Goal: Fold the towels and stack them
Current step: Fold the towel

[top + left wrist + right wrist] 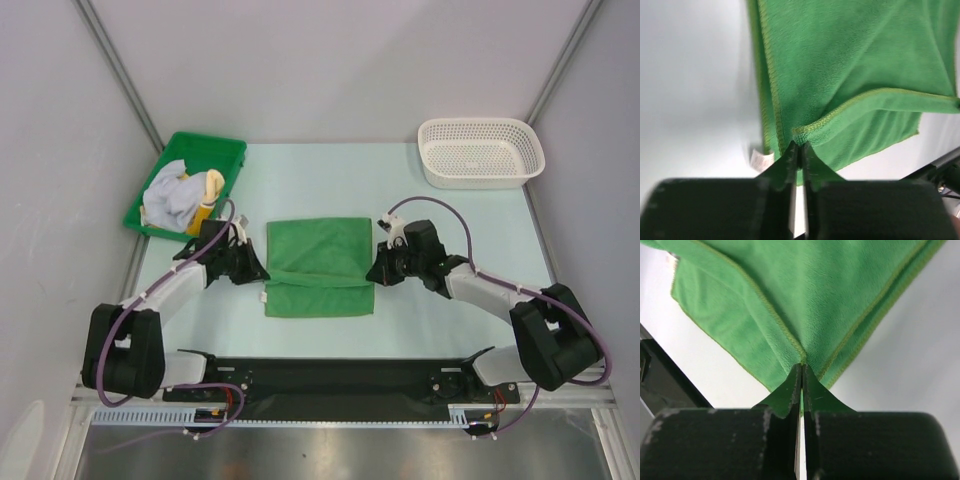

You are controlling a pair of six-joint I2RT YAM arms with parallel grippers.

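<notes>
A green towel (320, 262) lies in the middle of the table, its far part folded forward over the near part. My left gripper (262, 272) sits at the fold's left end. In the left wrist view its fingers (800, 145) stand almost together, a thin slit between them, pinching the hemmed corner of the green towel (850, 60). My right gripper (372, 272) is at the fold's right end. Seen from the right wrist, it (802, 365) is shut on the corner of the green towel (805, 295). A white towel (170, 200) and a yellow towel (208, 190) lie crumpled in the tray.
The green plastic tray (225, 145) stands at the back left corner, just behind my left arm. A white mesh basket (480, 150) stands at the back right. Grey walls close in the table on both sides.
</notes>
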